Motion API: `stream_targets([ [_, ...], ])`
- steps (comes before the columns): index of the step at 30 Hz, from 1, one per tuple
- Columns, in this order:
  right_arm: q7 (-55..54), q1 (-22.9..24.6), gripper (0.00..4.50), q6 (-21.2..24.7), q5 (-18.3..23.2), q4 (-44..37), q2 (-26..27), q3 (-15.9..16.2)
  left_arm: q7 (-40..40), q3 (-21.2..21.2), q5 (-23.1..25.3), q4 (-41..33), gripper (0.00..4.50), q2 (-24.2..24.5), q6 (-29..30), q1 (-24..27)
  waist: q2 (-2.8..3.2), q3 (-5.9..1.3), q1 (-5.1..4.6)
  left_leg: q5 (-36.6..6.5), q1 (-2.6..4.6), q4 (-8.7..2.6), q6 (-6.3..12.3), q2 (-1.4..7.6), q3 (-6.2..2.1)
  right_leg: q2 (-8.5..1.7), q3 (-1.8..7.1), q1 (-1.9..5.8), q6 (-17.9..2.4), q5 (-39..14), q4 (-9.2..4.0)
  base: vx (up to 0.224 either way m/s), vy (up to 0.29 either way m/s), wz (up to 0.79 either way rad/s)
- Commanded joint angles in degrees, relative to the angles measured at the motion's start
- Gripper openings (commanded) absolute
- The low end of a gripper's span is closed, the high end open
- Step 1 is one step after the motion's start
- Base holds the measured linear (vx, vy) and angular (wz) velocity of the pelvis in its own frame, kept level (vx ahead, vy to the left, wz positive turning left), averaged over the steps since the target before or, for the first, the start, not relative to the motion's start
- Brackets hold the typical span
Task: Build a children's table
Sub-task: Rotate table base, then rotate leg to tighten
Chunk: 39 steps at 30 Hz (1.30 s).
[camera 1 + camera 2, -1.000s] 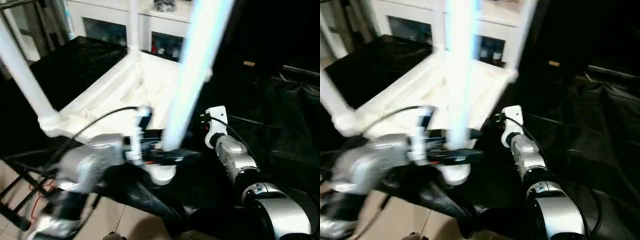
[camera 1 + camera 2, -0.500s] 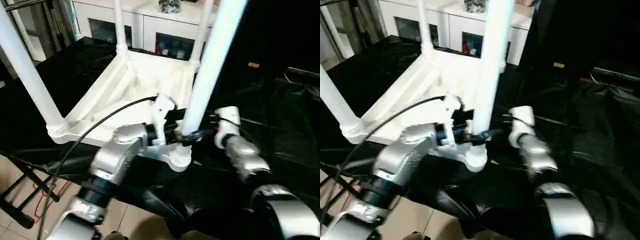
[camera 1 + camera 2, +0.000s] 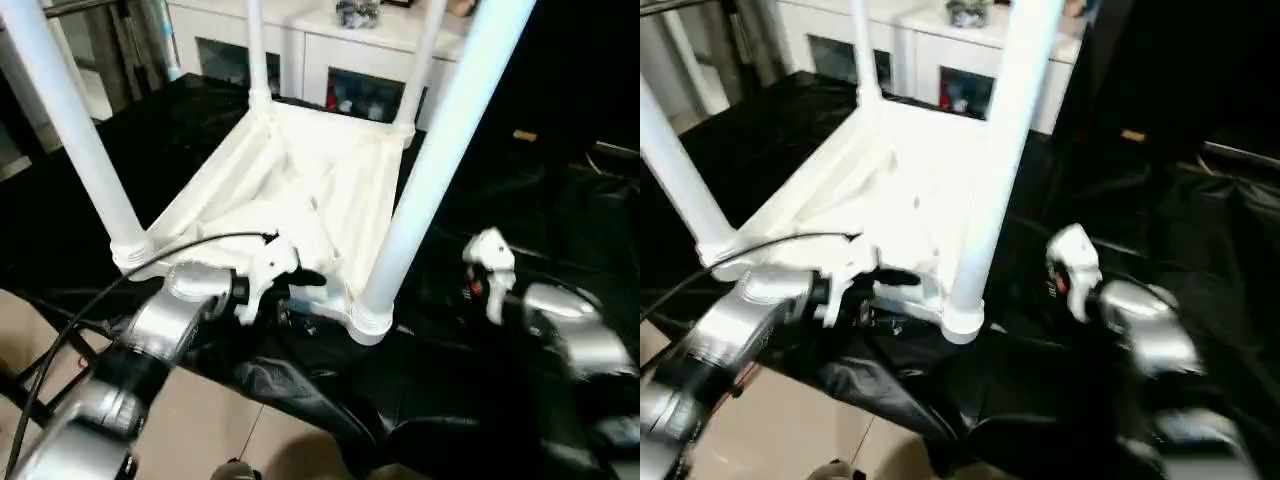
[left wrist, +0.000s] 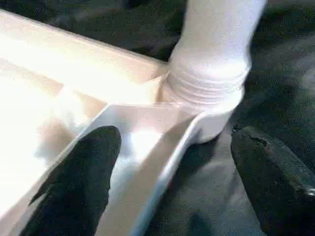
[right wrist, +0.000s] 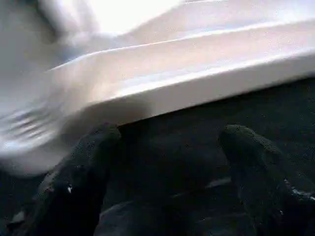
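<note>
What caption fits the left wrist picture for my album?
Open left gripper straddling the upside-down tabletop's rim beside a screwed-in leg.

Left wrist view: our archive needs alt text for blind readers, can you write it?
An upside-down white tabletop with a leg seated in its corner socket. The left gripper straddles its rim, open, above black cloth.

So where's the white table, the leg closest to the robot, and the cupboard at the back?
Table (image 3: 300, 170): left eye view, on its ribbed underside.
Nearest leg (image 3: 430, 170): left eye view, midway up the tube.
Cupboard (image 3: 360, 60): left eye view, on its white front frame.
</note>
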Motion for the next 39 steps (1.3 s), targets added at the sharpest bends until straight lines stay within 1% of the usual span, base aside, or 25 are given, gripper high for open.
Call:
stream_targets([
  [1, 4.68, 1.5, 3.73, 3.04, 0.74, -5.46, -3.03, 1.57, -2.74, -1.88, 1.94, 3.73, 3.47, -0.11, -3.03, -2.66, -0.18, -4.0, 0.32, -12.37, 0.8, -3.82, 1.84, 1.31, -0.18, -3.58, 2.38, 3.14, -11.16, -8.82, -4.29, 0.0, 0.0, 0.0],
  [2, 6.04, 2.18, 3.73, 4.08, 0.96, -7.37, -4.07, 2.03, -3.77, -1.93, 1.94, 5.32, 3.35, -0.35, -3.67, -3.73, -0.22, -3.96, 0.52, -12.27, 0.98, -3.71, 2.12, 1.16, -0.05, -3.28, 2.36, 3.11, -10.95, -9.37, -4.58, 0.0, 0.0, 0.0],
  [3, 7.09, 2.7, 3.73, 5.01, 1.21, -8.92, -4.89, 2.4, -4.71, -1.88, 1.75, 6.53, 3.35, -0.62, -3.9, -4.6, -0.28, -3.92, 0.55, -11.87, 0.86, -3.69, 2.36, 1.2, -0.07, -3.32, 2.44, 3.16, -10.95, -8.79, -4.5, 0.0, 0.0, 0.0],
  [4, 7.65, 2.98, 3.73, 5.6, 1.41, -9.89, -5.38, 2.58, -5.29, -1.79, 1.57, 7.14, 3.3, -0.79, -3.91, -5.1, 0.03, -4.02, 0.7, -11.52, 0.87, -3.64, 2.58, 1.3, -0.08, -3.43, 2.43, 3.1, -11.44, -7.87, -4.31, 0.0, 0.0, 0.0],
  [5, 7.65, 2.98, 3.73, 5.6, 1.41, -9.89, -5.38, 2.58, -5.29, -1.79, 1.57, 7.14, 3.24, -0.79, -3.91, -5.1, -0.16, -4.06, 0.71, -11.49, 0.81, -3.64, 2.46, 1.36, -0.12, -3.57, 2.33, 3.12, -12.07, -7.4, -4.18, 0.0, 0.0, 0.0],
  [6, 9.44, 4.29, 3.73, 8.52, 2.52, -13.99, -6.91, 2.98, -7.76, -1.86, 2.14, 10.59, 2.99, -1.42, -5.6, -6.86, -0.06, -3.83, 0.83, -11.79, 0.9, -3.62, 2.79, 1.11, 0.04, -3.23, 2.32, 3.04, -12.02, -8.03, -4.76, 0.0, 0.0, 0.0],
  [7, 10.39, 4.88, 3.73, 9.98, 3.24, -15.89, -7.62, 3.2, -9.21, -2.21, 2.57, 12.11, 2.9, -1.51, -6.36, -7.65, 0.29, -3.97, 1.0, -12.17, 0.92, -3.65, 2.55, 1.41, -0.17, -3.59, 2.35, 3.04, -12.44, -7.84, -4.33, 0.0, 0.0, 0.0],
  [8, 10.6, 5.0, 3.73, 10.29, 3.39, -16.31, -7.77, 3.25, -9.53, -2.28, 2.67, 12.44, 2.85, -1.52, -6.52, -7.82, 0.06, -3.92, 0.98, -12.29, 0.9, -3.69, 2.7, 1.27, -0.07, -3.44, 2.31, 3.08, -12.16, -8.39, -4.66, 0.0, 0.0, 0.0],
  [9, 10.6, 5.0, 3.73, 10.29, 3.39, -16.31, -7.77, 3.25, -9.53, -2.28, 2.67, 12.44, 2.85, -1.52, -6.52, -7.82, 0.04, -4.03, 1.15, -12.54, 1.06, -3.63, 2.49, 1.42, -0.11, -3.58, 2.32, 3.1, -12.26, -8.34, -4.49, 0.0, 0.0, 0.0],
  [10, 12.59, 6.19, 3.73, 12.57, 4.44, -20.2, -9.38, 3.98, -12.35, -3.31, 4.18, 16.19, 2.77, -1.59, -8.27, -9.72, 0.56, -3.89, 1.2, -13.17, 1.16, -3.73, 2.45, 1.34, -0.17, -3.42, 2.31, 2.97, -12.11, -9.03, -4.85, 0.0, 0.0, 0.0],
  [11, 12.59, 6.19, 3.73, 12.57, 4.44, -20.2, -9.38, 3.98, -12.35, -3.31, 4.18, 16.19, 2.65, -1.59, -8.27, -9.72, 0.37, -3.98, 1.27, -13.37, 1.2, -3.65, 2.41, 1.43, -0.15, -3.47, 2.39, 3.07, -12.02, -8.82, -4.7, 0.0, 0.0, 0.0],
  [13, 13.43, 6.9, 3.73, 14.16, 4.86, -22.53, -10.43, 4.43, -13.78, -3.78, 5.07, 19.15, 2.52, -1.86, -9.41, -11.16, 0.36, -4.01, 1.55, -13.41, 1.15, -3.72, 2.05, 1.49, -0.23, -3.67, 2.35, 3.05, -12.3, -8.61, -4.6, 0.0, 0.0, 0.0],
  [15, 13.84, 7.38, 3.73, 15.19, 5.09, -23.8, -10.97, 4.56, -13.89, -3.97, 5.65, 21.15, 2.36, -2.2, -10.14, -12.14, 0.71, -4.03, 1.7, -13.95, 1.18, -3.79, 1.46, 1.59, -0.35, -3.77, 2.34, 3.04, -12.92, -8.25, -4.48, 0.0, 0.0, 0.0],
  [16, 13.94, 7.62, 3.73, 15.68, 5.19, -24.39, -11.18, 4.59, -13.81, -4.02, 6.0, 22.16, 2.09, -2.42, -10.53, -12.64, 0.52, -4.05, 1.73, -14.06, 1.26, -3.75, 1.41, 1.57, -0.36, -3.7, 2.33, 3.12, -12.94, -7.93, -4.49, 0.0, 0.0, 0.0],
  [17, 14.02, 7.93, 3.73, 16.31, 5.31, -25.16, -11.41, 4.61, -13.64, -4.07, 6.52, 23.54, 2.09, -2.75, -11.04, -13.3, 0.71, -3.99, 1.72, -13.94, 1.19, -3.76, 1.53, 1.49, -0.36, -3.63, 2.35, 3.12, -12.98, -7.69, -4.57, 0.0, 0.0, 0.0],
  [18, 14.06, 8.17, 3.73, 16.83, 5.39, -25.77, -11.57, 4.61, -13.51, -4.09, 6.93, 24.63, 2.02, -3.03, -11.49, -13.83, 0.49, -4.06, 1.77, -13.63, 1.14, -3.68, 1.57, 1.44, -0.34, -3.68, 2.36, 3.26, -12.88, -7.15, -4.51, 0.0, 0.0, 0.0],
  [19, 14.01, 8.51, 3.73, 17.45, 5.48, -26.51, -11.76, 4.66, -12.97, -4.06, 7.57, 26.09, 2.02, -3.46, -12.36, -14.57, 0.71, -4.1, 1.81, -13.48, 1.15, -3.71, 1.51, 1.53, -0.44, -3.78, 2.36, 3.27, -13.04, -6.73, -4.39, 0.0, 0.0, 0.0],
  [20, 14.01, 8.51, 3.73, 17.45, 5.48, -26.51, -11.76, 4.66, -12.97, -4.06, 7.57, 26.09, 1.97, -3.46, -12.36, -14.57, 0.56, -4.06, 1.86, -13.49, 1.12, -3.64, 1.6, 1.49, -0.38, -3.83, 2.35, 3.27, -13.13, -6.56, -4.47, 0.0, 0.0, 0.0],
  [23, 13.64, 9.07, 3.73, 18.41, 5.53, -27.61, -12.0, 4.78, -11.38, -3.84, 8.88, 28.9, 1.74, -4.35, -14.29, -16.13, 0.69, -4.04, 1.82, -14.37, 1.15, -3.68, 1.27, 1.48, -0.44, -3.84, 2.27, 3.32, -13.56, -7.22, -4.58, 0.0, 0.0, 0.0],
  [25, 13.64, 9.07, 3.73, 18.41, 5.53, -27.61, -12.0, 4.78, -11.38, -3.84, 8.88, 28.9, 1.47, -4.35, -14.29, -16.13, 0.71, -3.99, 1.86, -14.57, 1.15, -3.7, 1.26, 1.45, -0.43, -3.84, 2.27, 3.31, -13.31, -8.07, -4.68, 0.0, 0.0, 0.0],
  [27, 13.02, 9.92, 3.73, 19.37, 5.52, -28.91, -12.19, 4.92, -9.79, -3.9, 10.26, 31.8, 1.31, -5.15, -15.63, -17.76, 0.86, -3.93, 1.83, -14.81, 1.19, -3.77, 1.14, 1.42, -0.5, -3.75, 2.28, 3.39, -12.96, -8.51, -4.82, 0.0, 0.0, 0.0],
  [32, 12.43, 10.47, 3.73, 19.88, 5.55, -29.54, -12.38, 5.07, -10.35, -3.94, 10.76, 33.5, 0.96, -5.44, -15.55, -18.65, 1.03, -3.84, 1.93, -15.75, 1.43, -3.88, 0.76, 1.51, -0.58, -3.97, 2.32, 3.31, -12.79, -11.11, -5.11, 0.0, 0.0, 0.0],
  [35, 12.24, 10.69, 3.73, 20.33, 5.6, -29.96, -12.48, 5.21, -12.04, -3.55, 10.68, 34.78, 0.75, -5.65, -14.02, -19.19, 1.08, -3.98, 2.01, -14.4, 1.31, -3.89, 0.86, 1.59, -0.64, -3.93, 2.31, 3.47, -13.31, -8.34, -4.77, 0.0, 0.0, 0.0],
  [36, 12.13, 10.65, 3.73, 20.59, 5.52, -30.06, -12.36, 5.34, -12.99, -2.94, 10.62, 36.01, 0.75, -5.89, -10.99, -19.63, 1.06, -4.01, 1.98, -13.88, 1.2, -3.84, 1.0, 1.55, -0.64, -3.92, 2.28, 3.54, -13.82, -6.71, -4.59, 0.0, 0.0, 0.0],
  [39, 12.13, 10.64, 3.73, 20.67, 5.52, -30.13, -12.34, 5.35, -12.81, -2.82, 10.68, 36.21, 0.52, -5.94, -9.71, -19.74, 0.73, -3.91, 1.69, -13.5, 1.07, -3.74, 1.53, 1.41, -0.56, -4.03, 2.24, 3.7, -14.19, -7.12, -4.6, 0.0, 0.0, 0.0],
])
